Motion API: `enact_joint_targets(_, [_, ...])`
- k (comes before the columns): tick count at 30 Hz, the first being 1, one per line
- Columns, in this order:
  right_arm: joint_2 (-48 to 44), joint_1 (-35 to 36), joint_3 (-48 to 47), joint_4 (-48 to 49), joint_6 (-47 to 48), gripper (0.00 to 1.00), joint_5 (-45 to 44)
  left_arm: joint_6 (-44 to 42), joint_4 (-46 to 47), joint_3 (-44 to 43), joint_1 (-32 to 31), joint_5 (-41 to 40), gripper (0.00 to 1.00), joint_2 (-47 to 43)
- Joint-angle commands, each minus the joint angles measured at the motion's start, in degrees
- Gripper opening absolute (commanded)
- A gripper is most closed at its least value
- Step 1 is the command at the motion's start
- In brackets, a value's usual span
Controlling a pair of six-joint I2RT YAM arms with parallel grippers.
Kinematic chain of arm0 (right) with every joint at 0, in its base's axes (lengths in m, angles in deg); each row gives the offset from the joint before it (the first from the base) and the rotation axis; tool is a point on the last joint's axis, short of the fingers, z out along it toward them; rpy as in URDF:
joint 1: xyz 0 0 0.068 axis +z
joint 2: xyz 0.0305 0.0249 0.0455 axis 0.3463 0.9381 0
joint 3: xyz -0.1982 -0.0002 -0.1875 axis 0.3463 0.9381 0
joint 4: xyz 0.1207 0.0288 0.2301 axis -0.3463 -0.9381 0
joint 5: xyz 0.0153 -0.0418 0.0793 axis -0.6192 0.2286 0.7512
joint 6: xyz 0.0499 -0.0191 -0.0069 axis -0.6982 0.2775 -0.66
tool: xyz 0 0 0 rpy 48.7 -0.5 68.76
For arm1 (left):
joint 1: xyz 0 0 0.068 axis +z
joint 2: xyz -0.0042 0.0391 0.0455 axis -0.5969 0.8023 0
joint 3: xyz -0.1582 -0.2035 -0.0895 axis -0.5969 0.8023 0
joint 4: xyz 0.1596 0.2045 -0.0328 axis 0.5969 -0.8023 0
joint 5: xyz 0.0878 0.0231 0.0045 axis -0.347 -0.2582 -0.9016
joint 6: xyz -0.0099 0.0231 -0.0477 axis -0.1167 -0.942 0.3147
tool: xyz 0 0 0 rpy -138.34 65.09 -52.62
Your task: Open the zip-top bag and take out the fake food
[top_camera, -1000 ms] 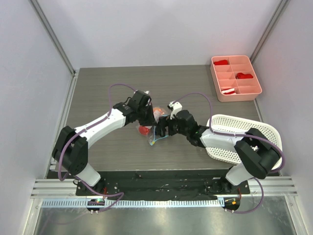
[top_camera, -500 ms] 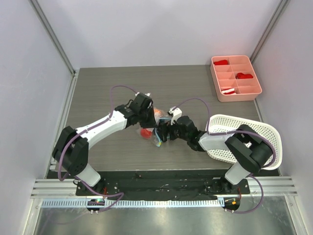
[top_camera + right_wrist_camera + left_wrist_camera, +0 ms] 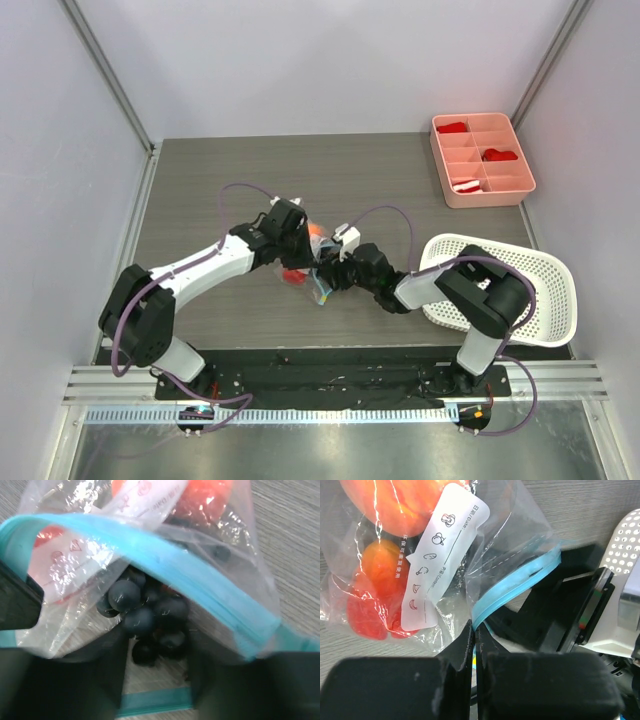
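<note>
Both arms have moved lower, and the bag sits mid table between them. Left gripper is clamped on the blue zip strip. Right gripper straddles the bag mouth, grip unclear. Bag looks light, floppy and slippery, so pinch the stiffer strip. Orange fruit, red piece and black berries are inside, likely light and hard.

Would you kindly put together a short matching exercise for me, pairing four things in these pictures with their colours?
Things:
1. zip-top bag
2. divided tray
3. perforated basket
4. berry cluster

Colours:
a. white
b. black
c. clear, with a teal-blue strip along one edge
d. pink

Pairs: 1-c, 2-d, 3-a, 4-b.
</note>
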State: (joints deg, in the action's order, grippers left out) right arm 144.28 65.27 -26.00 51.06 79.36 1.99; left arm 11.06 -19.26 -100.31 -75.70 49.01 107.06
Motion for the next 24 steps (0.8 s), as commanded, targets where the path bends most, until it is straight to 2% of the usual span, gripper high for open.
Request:
enact_joint_targets(1, [-0.58,0.42,-1.64,2.77,1.41,0.36,-1.72,0.06,2.30,0.73,-0.15,-1.74,0.00,-2.69])
enact_joint_targets(5, [-5.85,0.95,-4.70,-6.34,0.62,0.29,0.56,-0.99,1.34,0.99,-0.15,-3.14,0.00,-3.13])
enact_joint_targets(6, [-6.90,0.95,-5.58,-11.15,0.62,0.21,0.65,-1.17,1.07,1.08,-0.15,-4.28,0.00,-3.30])
enact_joint_targets(7, [-9.00,1.21,-6.90,-13.20,0.35,0.18,-0.04,-1.35,1.07,1.34,-0.15,-4.55,0.00,-3.57])
enact_joint_targets(11, [-10.87,1.22,-11.29,-23.31,-1.05,0.17,0.21,-1.52,1.25,1.61,-0.15,-5.08,0.00,-4.09])
enact_joint_targets(15, [-11.31,1.22,-15.52,-33.60,-2.81,0.12,1.09,-1.87,1.34,1.52,-0.15,-5.34,0.00,-4.45])
enact_joint_targets(19, [-12.89,1.13,-18.41,-39.93,-4.57,0.09,3.20,-2.84,-0.85,0.64,-0.15,-9.47,0.00,-5.41])
enact_joint_targets(20, [-13.24,1.22,-18.68,-44.21,-4.66,0.09,2.94,-3.10,-1.30,0.21,-0.15,-11.04,0.00,-5.85])
enact_joint_targets(24, [-18.31,1.22,-17.11,-48.90,-4.92,0.08,1.98,-4.16,-2.79,-0.76,0.11,-14.65,0.00,-7.52])
